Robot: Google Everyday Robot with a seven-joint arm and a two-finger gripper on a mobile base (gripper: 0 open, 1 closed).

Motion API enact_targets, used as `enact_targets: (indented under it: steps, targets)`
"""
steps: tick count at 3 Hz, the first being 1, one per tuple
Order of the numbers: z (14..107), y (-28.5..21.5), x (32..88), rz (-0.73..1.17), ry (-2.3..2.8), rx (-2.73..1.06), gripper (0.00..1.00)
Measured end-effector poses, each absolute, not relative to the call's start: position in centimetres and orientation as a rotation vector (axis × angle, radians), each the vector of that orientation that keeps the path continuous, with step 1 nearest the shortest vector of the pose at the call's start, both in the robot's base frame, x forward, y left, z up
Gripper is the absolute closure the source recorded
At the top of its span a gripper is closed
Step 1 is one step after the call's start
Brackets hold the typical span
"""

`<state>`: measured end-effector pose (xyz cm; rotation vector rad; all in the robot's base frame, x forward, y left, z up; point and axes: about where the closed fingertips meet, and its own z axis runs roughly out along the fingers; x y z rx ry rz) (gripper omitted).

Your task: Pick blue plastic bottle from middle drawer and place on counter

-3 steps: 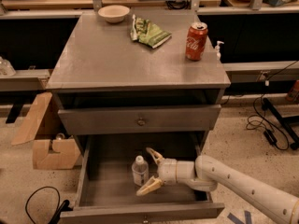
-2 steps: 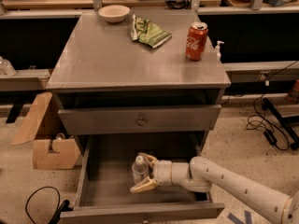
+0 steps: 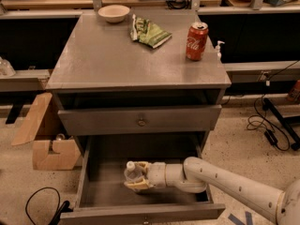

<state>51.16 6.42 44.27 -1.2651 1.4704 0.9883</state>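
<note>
The blue plastic bottle (image 3: 132,171) stands inside the open middle drawer (image 3: 96,191), its white cap showing at the left of my gripper. My gripper (image 3: 137,175) reaches into the drawer from the right, and its tan fingers (image 3: 139,185) are closed around the bottle's body, one above and one below. The white arm runs off to the lower right. The counter (image 3: 108,55) is the grey top of the cabinet above. The bottle's lower part is hidden by the fingers.
On the counter stand a red Coca-Cola can (image 3: 196,41), a green snack bag (image 3: 149,32) and a white bowl (image 3: 114,13). A shut drawer front with a brass knob (image 3: 140,122) sits above the open drawer. A cardboard box (image 3: 44,139) lies left; cables lie on the floor at right.
My gripper has moved left to the bottle, and its fingers, spread wide a second ago, have closed around it.
</note>
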Motion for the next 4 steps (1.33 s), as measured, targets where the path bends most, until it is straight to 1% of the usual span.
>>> enact_targets:
  steps: [1,2,3,4]
  targets:
    - [47.2,5.8,49.9,1.009,1.487,-1.284,0.88]
    - [57.0,1.8,47.7,1.075,1.512,-1.244,1.00]
    - [67.8,-1.3,47.7,1.122,1.509,-1.209,1.00]
    - [82.7,-2.0,51.5,1.100,1.485,-1.150,1.00]
